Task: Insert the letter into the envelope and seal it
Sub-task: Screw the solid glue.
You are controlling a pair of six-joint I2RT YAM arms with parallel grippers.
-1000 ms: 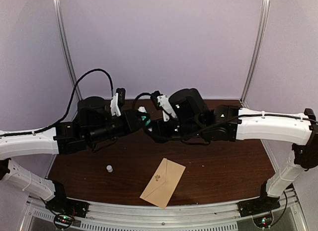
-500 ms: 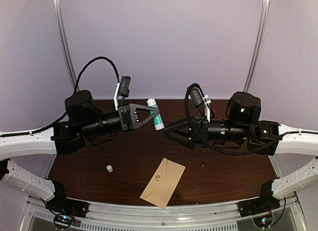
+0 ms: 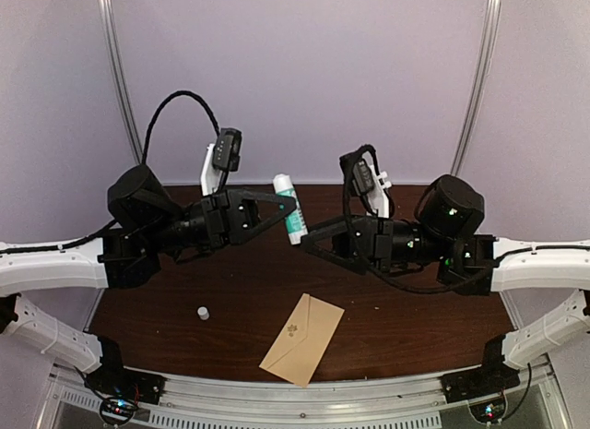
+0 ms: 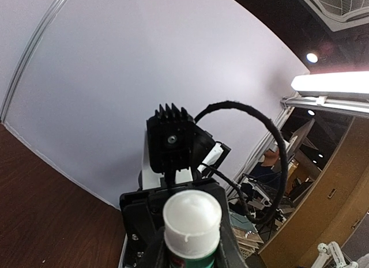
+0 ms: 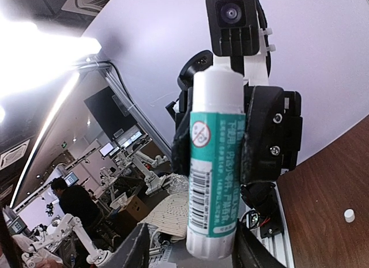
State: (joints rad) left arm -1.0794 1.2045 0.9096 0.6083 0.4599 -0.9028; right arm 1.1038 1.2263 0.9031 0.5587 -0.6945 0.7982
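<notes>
The tan envelope [image 3: 302, 339] lies flat on the dark wooden table [image 3: 406, 318] near the front edge, at an angle. The letter is not in view. My left gripper [image 3: 288, 206] is raised above the table's middle and shut on a green-and-white glue stick [image 3: 289, 208], held roughly upright. In the left wrist view the stick's white end [image 4: 191, 219] sits between my left gripper's [image 4: 192, 252] fingers. My right gripper [image 3: 309, 244] is open, just right of the stick and facing it. In the right wrist view the stick [image 5: 216, 164] stands beyond my open right gripper [image 5: 193, 253].
A small white cap [image 3: 202, 312] stands on the table at the front left, also in the right wrist view [image 5: 348, 215]. Both arms hover above the table's middle, with metal frame posts [image 3: 120, 88] at the back corners.
The two grippers, bunched together a second ago, have pulled apart. The left one has risen with the glue stick. The right one swung right, then came back a little towards the stick.
</notes>
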